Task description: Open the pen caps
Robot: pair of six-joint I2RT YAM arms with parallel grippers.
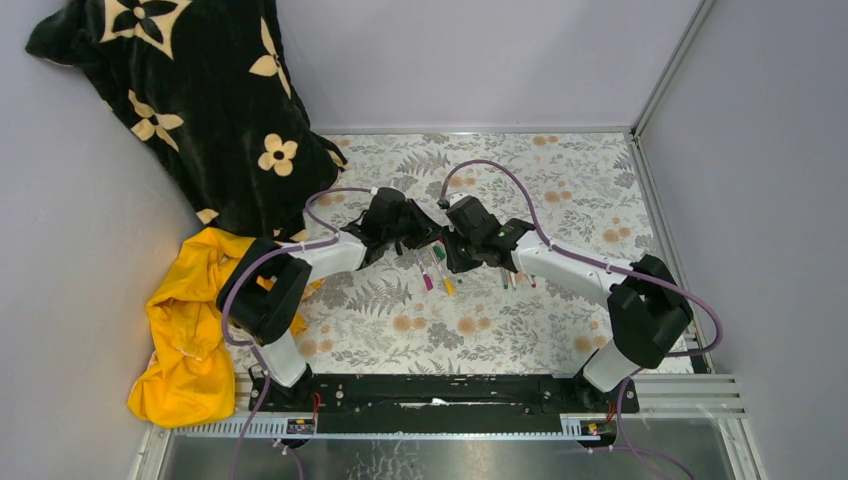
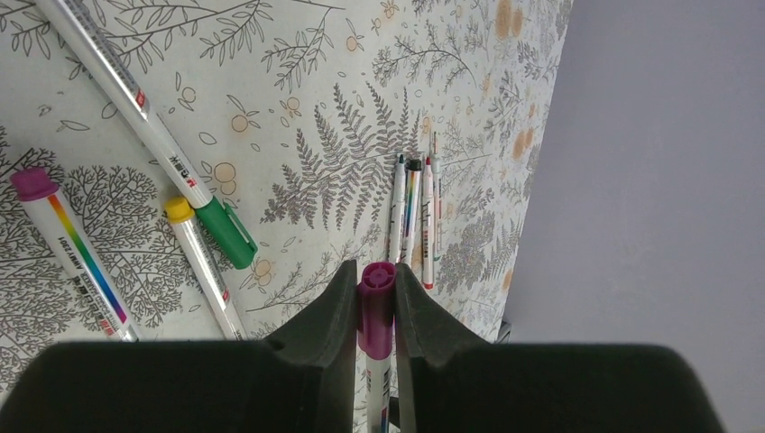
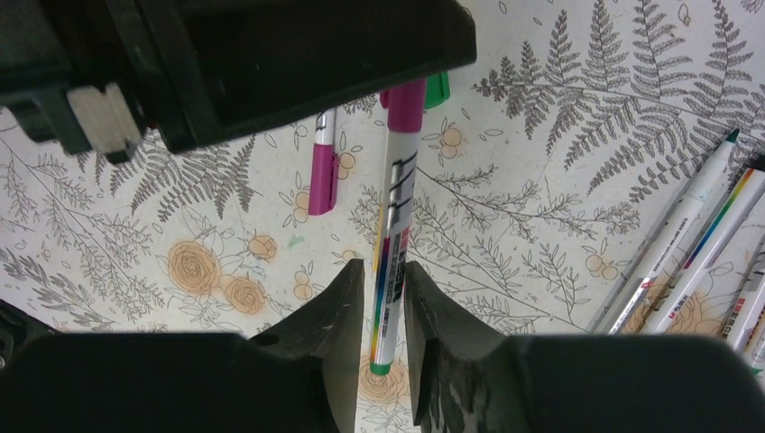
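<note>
On the patterned worktop (image 1: 560,190), the two arms meet nose to nose over the middle. The blanket (image 1: 190,90) and the yellow cloth (image 1: 190,330) lie off to the left, away from the work.

The left hand (image 2: 376,298) is clenched on the magenta cap (image 2: 376,280) of the held pen (image 3: 394,194), which hangs above the worktop between the two hands. The right hand (image 3: 383,289) straddles the pale barrel lower down. A sliver of gap seems to show on each side, so I cannot tell whether it grips or only flanks.

The held pen looks light, stiff and smooth, so it would likely slide through the pads if pinched weakly. The cap is probably a friction fit and should come off with a straight pull along the barrel. It is best to hold the barrel at its middle and the cap on its sides, so that the pull stays along the barrel and nothing bends.

The loose pens (image 2: 135,113) lie just beside the work: three capped to one side and a bare-tipped bunch (image 2: 413,212) to the other.

From above, the hands hide the held pen almost altogether. In the left wrist view its barrel shows between the fingers (image 2: 329,311). In the right wrist view the left hand's bulk covers the cap's top. The print on the barrel is too small to read.
</note>
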